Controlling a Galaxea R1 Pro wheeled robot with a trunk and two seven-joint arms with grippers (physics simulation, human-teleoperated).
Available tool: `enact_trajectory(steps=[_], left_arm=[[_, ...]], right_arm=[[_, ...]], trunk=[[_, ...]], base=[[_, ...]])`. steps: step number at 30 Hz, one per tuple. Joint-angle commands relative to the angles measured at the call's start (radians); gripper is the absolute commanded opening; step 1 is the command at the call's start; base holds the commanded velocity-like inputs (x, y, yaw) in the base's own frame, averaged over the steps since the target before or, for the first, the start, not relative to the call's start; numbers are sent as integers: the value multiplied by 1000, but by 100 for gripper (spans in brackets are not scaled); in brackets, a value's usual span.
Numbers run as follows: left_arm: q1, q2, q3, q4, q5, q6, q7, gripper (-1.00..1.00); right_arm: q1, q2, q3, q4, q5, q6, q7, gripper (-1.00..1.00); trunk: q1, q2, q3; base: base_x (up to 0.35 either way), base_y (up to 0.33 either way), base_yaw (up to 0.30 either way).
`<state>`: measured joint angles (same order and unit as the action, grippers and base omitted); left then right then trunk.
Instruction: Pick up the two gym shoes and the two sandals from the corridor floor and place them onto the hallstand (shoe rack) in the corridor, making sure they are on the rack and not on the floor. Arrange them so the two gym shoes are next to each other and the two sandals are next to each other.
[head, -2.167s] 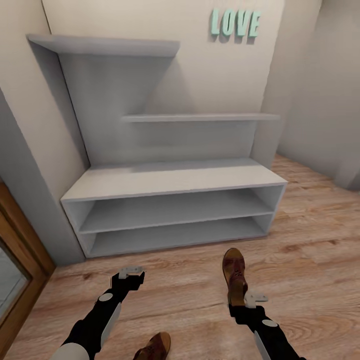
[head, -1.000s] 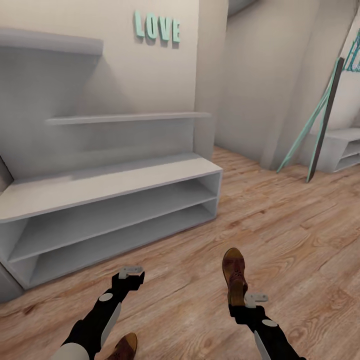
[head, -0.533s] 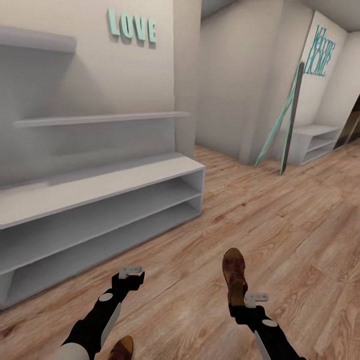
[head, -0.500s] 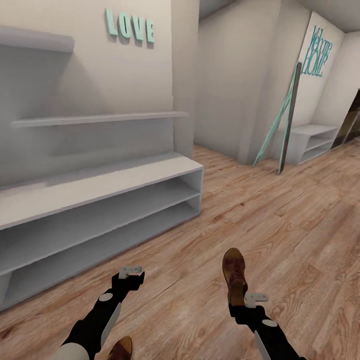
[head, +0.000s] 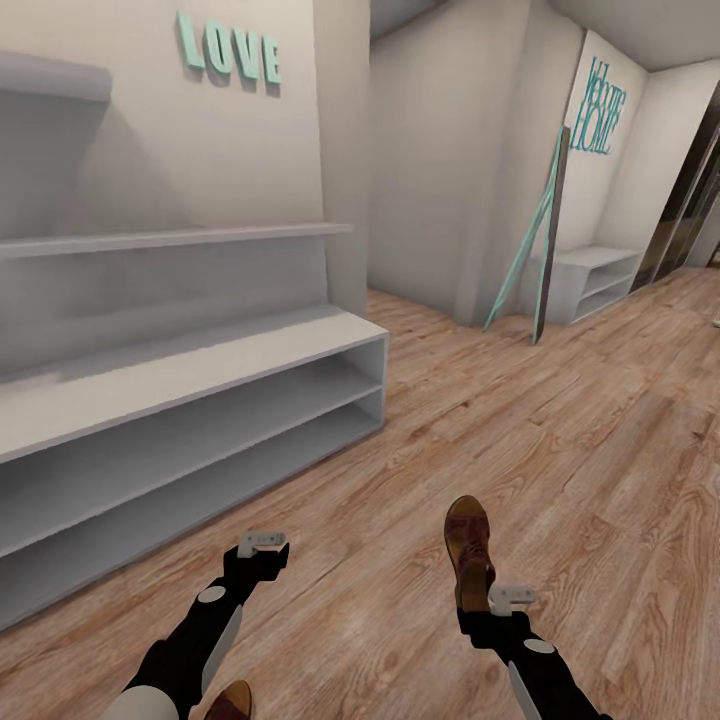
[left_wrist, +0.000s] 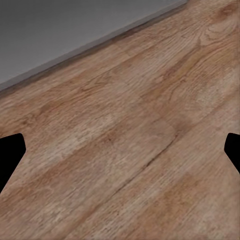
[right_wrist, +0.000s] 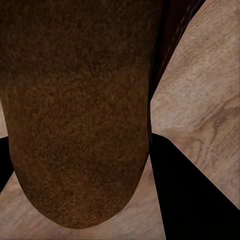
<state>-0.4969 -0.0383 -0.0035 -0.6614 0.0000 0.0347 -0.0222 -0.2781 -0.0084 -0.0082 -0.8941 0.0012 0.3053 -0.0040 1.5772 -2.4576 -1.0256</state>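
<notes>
right wrist view: grainy brown sandal between black fingers

Your head camera looks forward and down along the corridor floor, the hallstand at its left. Your left wrist camera faces the same planks from near; your right wrist camera sits tight against the sandal, which the head view shares.

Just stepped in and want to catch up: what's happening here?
The robot's right gripper holds a brown sandal above the wood floor. Its left gripper is open with nothing between its fingers. A second sandal lies on the floor beside the left arm. The grey hallstand stands to the left with bare shelves, and no sneakers are in sight.
</notes>
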Motion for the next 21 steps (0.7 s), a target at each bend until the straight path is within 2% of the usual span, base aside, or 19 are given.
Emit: enact_trajectory(steps=[1, 15, 21], left_arm=[[0, 0, 0, -1, 0, 4, -2, 100], [0, 0, 0, -1, 0, 4, -2, 100], [0, 0, 0, -1, 0, 4, -2, 100]], right_arm=[[0, 0, 0, -2, -2, 6, -2, -100], [0, -1, 0, -2, -5, 6, -1, -100], [0, 0, -1, -2, -6, 6, -2, -100]], trunk=[[0, 0, -1], [0, 0, -1], [0, 0, -1]], base=[[0, 0, -3], [-13, 0, 0], [-254, 72, 0]])
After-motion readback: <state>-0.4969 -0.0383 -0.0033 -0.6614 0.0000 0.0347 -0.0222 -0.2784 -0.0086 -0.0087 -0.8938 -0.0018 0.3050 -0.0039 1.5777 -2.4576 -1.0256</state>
